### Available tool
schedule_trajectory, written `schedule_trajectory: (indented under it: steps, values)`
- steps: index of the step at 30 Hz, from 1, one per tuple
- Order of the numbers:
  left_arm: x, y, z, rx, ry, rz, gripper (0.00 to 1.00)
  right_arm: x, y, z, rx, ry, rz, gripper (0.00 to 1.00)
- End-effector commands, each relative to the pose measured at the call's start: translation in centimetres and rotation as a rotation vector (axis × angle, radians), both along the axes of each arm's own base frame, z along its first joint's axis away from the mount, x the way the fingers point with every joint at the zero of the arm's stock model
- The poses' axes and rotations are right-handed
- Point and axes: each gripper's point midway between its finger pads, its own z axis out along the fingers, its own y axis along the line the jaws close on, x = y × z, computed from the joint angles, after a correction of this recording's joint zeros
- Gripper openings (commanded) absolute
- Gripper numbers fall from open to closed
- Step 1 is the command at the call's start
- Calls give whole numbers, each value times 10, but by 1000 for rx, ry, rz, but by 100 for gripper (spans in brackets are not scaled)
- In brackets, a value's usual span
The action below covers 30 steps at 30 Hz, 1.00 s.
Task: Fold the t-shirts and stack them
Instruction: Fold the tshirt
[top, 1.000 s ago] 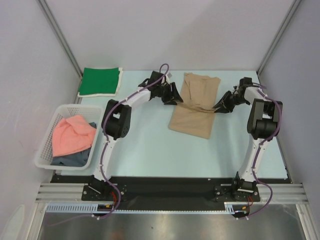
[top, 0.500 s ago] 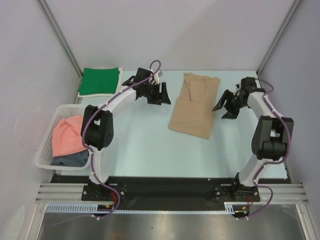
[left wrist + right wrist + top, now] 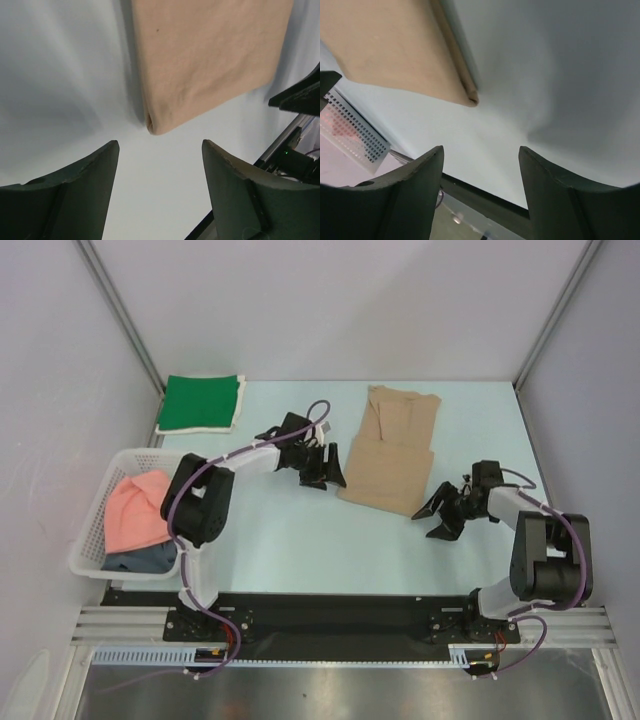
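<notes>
The tan t-shirt (image 3: 390,452) lies flat on the table, folded into a long strip. Its near left corner shows in the left wrist view (image 3: 200,60) and its near right corner in the right wrist view (image 3: 395,50). My left gripper (image 3: 333,472) is open and empty just left of that near left corner. My right gripper (image 3: 432,519) is open and empty just right of the near right corner. A folded green t-shirt (image 3: 202,402) lies at the far left. The salmon pink t-shirt (image 3: 142,512) and the dark grey-blue t-shirt (image 3: 140,559) lie in the basket.
The white lattice basket (image 3: 88,540) stands at the left edge of the table; part of it shows in the right wrist view (image 3: 355,135). Grey walls close the left, back and right sides.
Both grippers let go of the tan shirt's hem, which now lies folded over the shirt. Both arms then moved toward me to the shirt's near corners, jaws open.
</notes>
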Motion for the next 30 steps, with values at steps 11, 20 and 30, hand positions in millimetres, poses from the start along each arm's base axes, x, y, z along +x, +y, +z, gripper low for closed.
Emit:
schedule_trajectory:
  steps: [11,20,30]
  values:
    - [-9,-11,11,-406,211,680,62,26,7,7,83,-145,-638,67]
    - [0,-8,-16,-389,277,879,64,23,-7,-26,48,-116,-823,61]
    - [-2,-6,-31,-369,339,946,57,32,-1,-32,47,-102,-825,52]
